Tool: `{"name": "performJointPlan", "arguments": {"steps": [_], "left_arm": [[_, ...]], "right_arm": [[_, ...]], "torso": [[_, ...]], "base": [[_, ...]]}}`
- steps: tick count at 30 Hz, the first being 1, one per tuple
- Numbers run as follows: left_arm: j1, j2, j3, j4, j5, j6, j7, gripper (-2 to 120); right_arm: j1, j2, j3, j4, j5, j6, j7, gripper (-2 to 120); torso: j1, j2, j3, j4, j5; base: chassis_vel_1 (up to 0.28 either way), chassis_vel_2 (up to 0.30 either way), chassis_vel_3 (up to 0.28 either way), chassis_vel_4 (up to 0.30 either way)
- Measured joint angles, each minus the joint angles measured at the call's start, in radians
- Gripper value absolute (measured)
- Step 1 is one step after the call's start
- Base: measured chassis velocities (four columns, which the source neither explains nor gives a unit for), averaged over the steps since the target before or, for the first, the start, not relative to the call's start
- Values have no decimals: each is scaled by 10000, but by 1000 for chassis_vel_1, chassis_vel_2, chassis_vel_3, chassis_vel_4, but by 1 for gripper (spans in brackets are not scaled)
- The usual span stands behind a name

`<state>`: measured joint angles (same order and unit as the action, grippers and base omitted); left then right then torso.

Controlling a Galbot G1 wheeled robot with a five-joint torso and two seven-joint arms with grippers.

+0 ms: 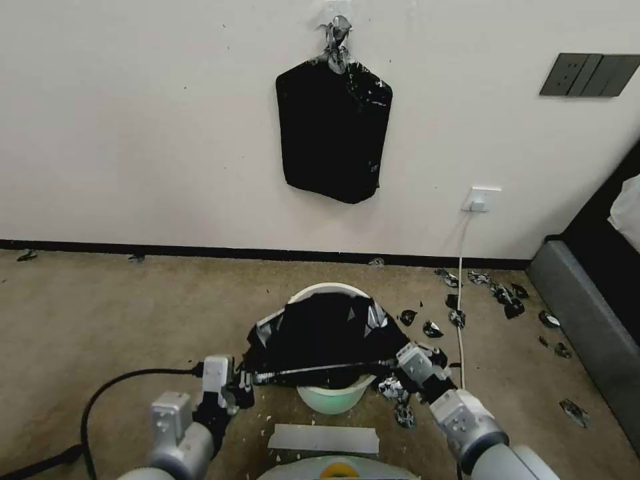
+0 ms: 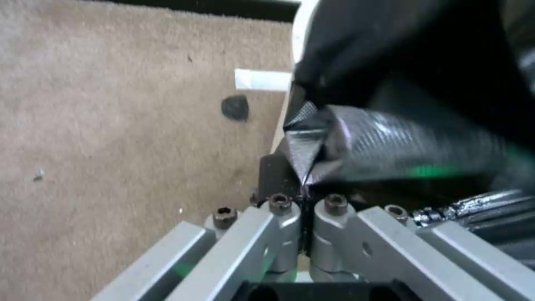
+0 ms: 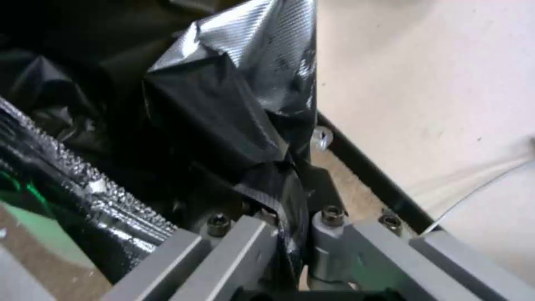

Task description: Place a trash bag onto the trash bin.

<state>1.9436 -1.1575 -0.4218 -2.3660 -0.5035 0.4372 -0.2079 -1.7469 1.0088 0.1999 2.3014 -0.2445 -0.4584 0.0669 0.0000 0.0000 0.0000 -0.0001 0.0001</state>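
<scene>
— Where's the trash bag (image 1: 325,331)?

— Stretched between my grippers, draped over the trash bin (image 1: 333,397). Left gripper (image 1: 241,387) and right gripper (image 1: 400,367) each pinch a bag corner, arms low, reaching forward.

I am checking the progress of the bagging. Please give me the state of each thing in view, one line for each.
trash bag: spread open over the bin, near edge stretched taut between both pincers.
trash bin: upright on the carpet, far rim uncovered.
left pincer: shut on the bag edge.
right pincer: shut on the bag edge.
black bundle: hanging on the wall.
plastic scraps: scattered on the carpet.
</scene>
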Motion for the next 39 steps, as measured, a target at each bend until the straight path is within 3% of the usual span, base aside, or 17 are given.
{"name": "performJointPlan", "arguments": {"steps": [7, 39], "left_arm": [[163, -213, 279, 532, 540, -179, 368, 0], [-670, -793, 540, 2285, 1070, -727, 764, 0]], "right_arm": [[-96, -6, -80, -331, -150, -19, -6, 0], [111, 299, -185, -1630, -625, 428, -33, 0]], "torso": [[0, 0, 0, 1, 0], [0, 0, 0, 1, -1]], "base": [[0, 0, 0, 0], [0, 0, 0, 0]]}}
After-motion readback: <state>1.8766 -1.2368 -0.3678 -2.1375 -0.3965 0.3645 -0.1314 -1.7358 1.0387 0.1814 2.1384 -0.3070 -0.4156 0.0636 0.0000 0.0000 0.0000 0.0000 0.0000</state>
